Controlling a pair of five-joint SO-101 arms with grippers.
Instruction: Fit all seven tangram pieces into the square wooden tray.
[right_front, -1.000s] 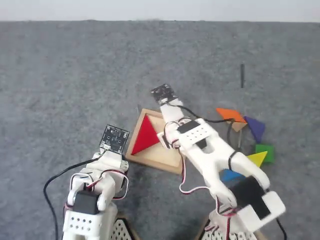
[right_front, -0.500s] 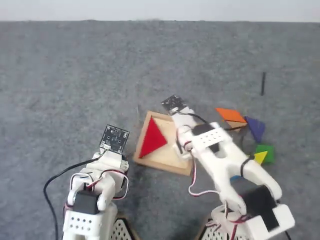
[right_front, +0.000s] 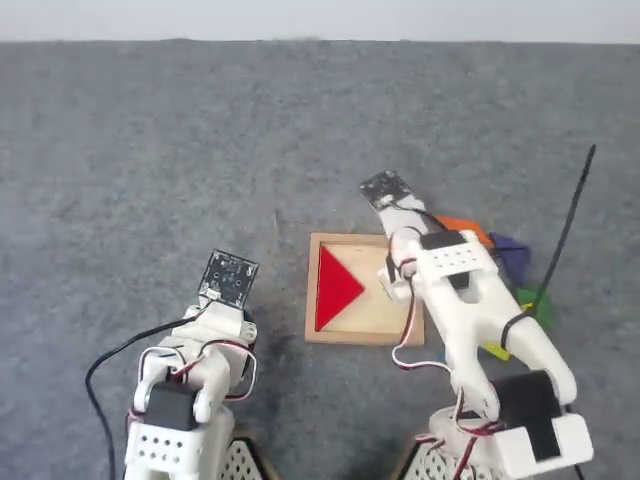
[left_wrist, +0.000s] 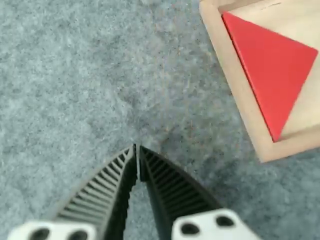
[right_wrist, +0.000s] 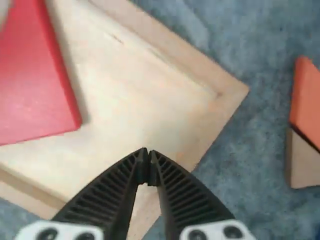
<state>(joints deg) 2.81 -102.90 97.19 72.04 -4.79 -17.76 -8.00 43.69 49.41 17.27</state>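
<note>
The left gripper (left_wrist: 136, 150) is closed on nothing, its tips together above bare grey mat (right_front: 150, 150), with the tray (right_front: 360, 338) lying ahead of it and off to its right, well apart from it. In the tray the red triangle (right_front: 335, 285) lies flat against the side nearest that gripper. The right gripper (right_wrist: 146, 152) is also closed and empty. Its tips hang over the tray's bare wooden floor near a corner, with the red triangle to its left. The right arm itself stands in the way, covering the tray's right edge from above. Just to the right of that gripper lie the loose pieces: an orange piece (right_front: 462, 228) touching a pale wooden bit (right_wrist: 300, 162), a purple piece (right_front: 512, 252), a green piece (right_front: 541, 303) and a yellow piece (right_front: 495, 350). The arm hides most of the last two. A black cable (right_front: 570, 215) rises past them. Since a second ago the tray has turned from slightly tilted to lying square and has shifted rightward with the right arm. The left arm has not moved, and a blue piece seen before is now covered.
</note>
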